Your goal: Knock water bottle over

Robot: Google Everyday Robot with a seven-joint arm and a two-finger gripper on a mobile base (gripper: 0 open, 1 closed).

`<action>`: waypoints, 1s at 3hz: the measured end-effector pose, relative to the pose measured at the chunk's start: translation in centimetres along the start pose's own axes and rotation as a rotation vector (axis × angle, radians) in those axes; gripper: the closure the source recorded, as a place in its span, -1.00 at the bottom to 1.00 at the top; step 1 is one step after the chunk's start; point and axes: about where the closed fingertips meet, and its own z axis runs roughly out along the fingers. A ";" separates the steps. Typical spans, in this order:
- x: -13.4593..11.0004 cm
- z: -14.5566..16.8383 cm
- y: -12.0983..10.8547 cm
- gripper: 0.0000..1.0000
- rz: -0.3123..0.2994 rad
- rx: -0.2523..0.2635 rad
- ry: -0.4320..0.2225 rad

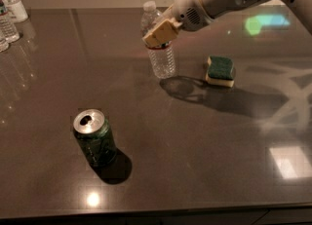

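The water bottle is clear and ribbed, with a white cap and a dark label band. It is held just above the back middle of the dark table and leans slightly, cap toward the left. My gripper reaches in from the upper right. Its tan tip lies against the bottle at label height and hides part of the label. The green soda can stands upright at the front left, well apart from both.
A green and yellow sponge lies right of the bottle, under my arm. A white-labelled pump bottle and other clear bottles stand at the far left edge. Ceiling lights reflect off the glossy tabletop.
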 end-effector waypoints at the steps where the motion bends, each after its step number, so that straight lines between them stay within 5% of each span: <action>1: 1.0 -1.2 2.4 1.00 -0.173 -0.089 0.128; 3: 6.2 -0.7 7.2 1.00 -0.514 -0.309 0.414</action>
